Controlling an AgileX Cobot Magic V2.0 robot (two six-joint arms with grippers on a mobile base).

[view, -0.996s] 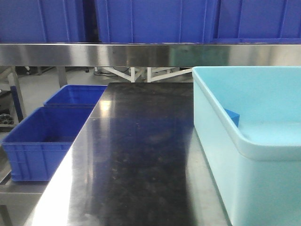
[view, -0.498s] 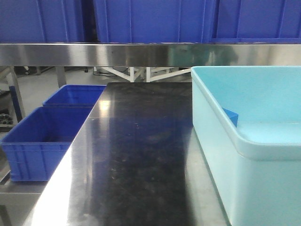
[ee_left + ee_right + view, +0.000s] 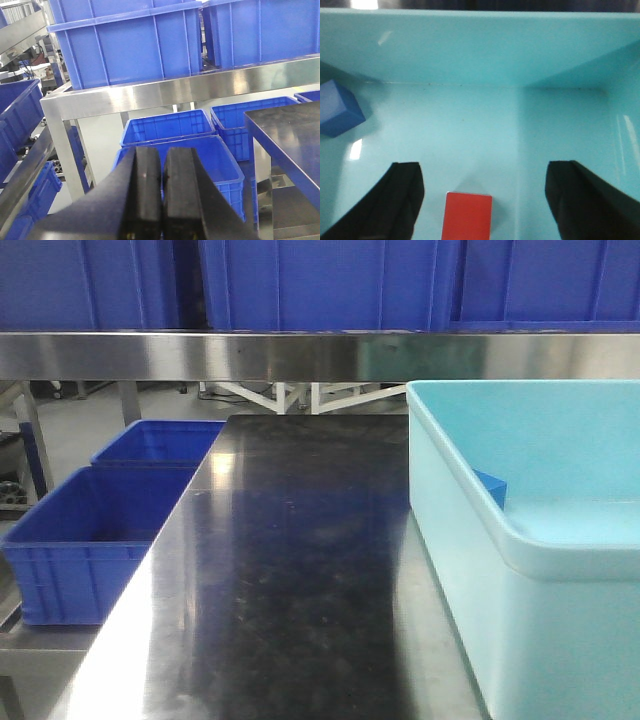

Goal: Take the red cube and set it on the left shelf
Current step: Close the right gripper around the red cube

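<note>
Right wrist-mounted view looks down into the pale turquoise tub (image 3: 470, 50). The red cube (image 3: 467, 215) lies on its floor between the spread fingers of the right pincer (image 3: 487, 180), nearer the left finger, with a gap on both sides. A blue cube (image 3: 339, 115) sits near the tub's far left corner. The left pincer (image 3: 161, 155) has its fingers pressed together on nothing, facing the left shelf (image 3: 175, 90) and its dark-blue crates (image 3: 130, 45). In the front view the tub stands on the black worktop (image 3: 300, 570). Compared with a second ago its corner and the low blue crates (image 3: 90, 530) sit slightly further left. Nothing has shifted over the last half second.
</note>
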